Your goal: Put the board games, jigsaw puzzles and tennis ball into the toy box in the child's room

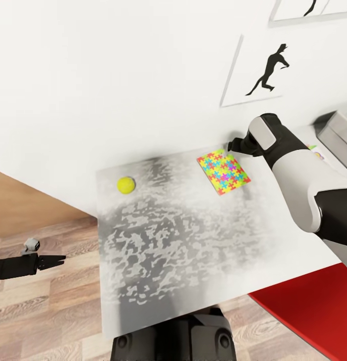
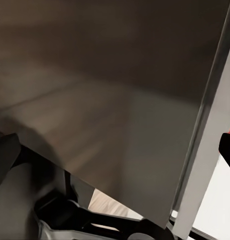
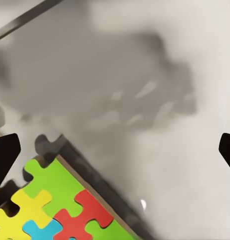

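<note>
— On the counter (image 1: 158,260), toward one o'clock from the robot's trunk, lies the jigsaw puzzle (image 1: 223,172), flat, its far corner right under the right end effector (image 1: 229,147).

— So that's the step in hand?

— I judge so: a reach for the puzzle. In the right wrist view the two dark fingertips (image 3: 5,155) stand far apart at the frame's edges, so the end effector is wide, holding nothing, with a corner of the puzzle (image 3: 60,210) between and just below them.

— What does the next move call for?

— The board is thin and lies flush on the counter, so pinching an edge looks hard; probably lowering at the corner and getting one finger under, or sliding it toward an edge first. Then it goes to the toy box (image 1: 339,135), the grey bin at two o'clock, partly behind the right arm.

— And the rest?

— The tennis ball (image 1: 126,185) sits at eleven o'clock, well apart from the puzzle, near the wall; it could roll. The left end effector (image 1: 62,259) hangs low at nine o'clock over the wood floor, off the counter; I cannot tell whether it is wide or closed. A red surface (image 1: 314,311) shows at four o'clock. Between puzzle and bin are the arm itself and a flat, colourful thing partly hidden by it.
</note>
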Tool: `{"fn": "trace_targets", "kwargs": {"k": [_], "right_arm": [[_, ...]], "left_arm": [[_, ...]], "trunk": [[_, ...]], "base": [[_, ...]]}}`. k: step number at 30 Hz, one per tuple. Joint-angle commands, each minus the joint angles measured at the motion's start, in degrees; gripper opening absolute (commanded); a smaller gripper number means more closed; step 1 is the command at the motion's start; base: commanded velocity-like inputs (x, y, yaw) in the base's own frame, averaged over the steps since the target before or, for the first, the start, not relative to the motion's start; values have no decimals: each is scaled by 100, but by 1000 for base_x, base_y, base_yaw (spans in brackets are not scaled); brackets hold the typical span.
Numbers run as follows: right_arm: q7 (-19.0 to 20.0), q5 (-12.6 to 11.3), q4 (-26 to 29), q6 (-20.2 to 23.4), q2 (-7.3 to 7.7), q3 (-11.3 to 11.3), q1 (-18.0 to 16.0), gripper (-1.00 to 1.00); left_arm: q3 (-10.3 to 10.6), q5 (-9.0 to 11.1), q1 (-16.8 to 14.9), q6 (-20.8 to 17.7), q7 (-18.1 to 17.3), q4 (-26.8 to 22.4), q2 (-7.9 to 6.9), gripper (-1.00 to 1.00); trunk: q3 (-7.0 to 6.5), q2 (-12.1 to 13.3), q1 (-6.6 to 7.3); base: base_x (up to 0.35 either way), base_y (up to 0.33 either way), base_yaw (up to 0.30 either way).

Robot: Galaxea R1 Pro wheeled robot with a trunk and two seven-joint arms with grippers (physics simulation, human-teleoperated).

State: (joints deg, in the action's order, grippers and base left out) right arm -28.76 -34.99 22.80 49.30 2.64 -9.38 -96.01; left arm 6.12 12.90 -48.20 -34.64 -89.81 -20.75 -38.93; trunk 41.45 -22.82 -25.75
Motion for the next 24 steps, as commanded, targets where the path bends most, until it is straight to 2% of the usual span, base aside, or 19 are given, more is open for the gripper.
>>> {"fn": "trace_targets", "kwargs": {"k": [1, 24], "right_arm": [[-42, -61, 6, 18, 7, -42, -4, 100], [-24, -54, 14, 16, -76, -52, -5, 100]], "left_arm": [[48, 38, -5, -61, -19, 1, -7, 100], [48, 42, -5, -58, -19, 1, -9, 100]], "trunk": [[16, -10, -3], [196, -10, -3]], "base": [[0, 0, 0], [0, 0, 0]]}}
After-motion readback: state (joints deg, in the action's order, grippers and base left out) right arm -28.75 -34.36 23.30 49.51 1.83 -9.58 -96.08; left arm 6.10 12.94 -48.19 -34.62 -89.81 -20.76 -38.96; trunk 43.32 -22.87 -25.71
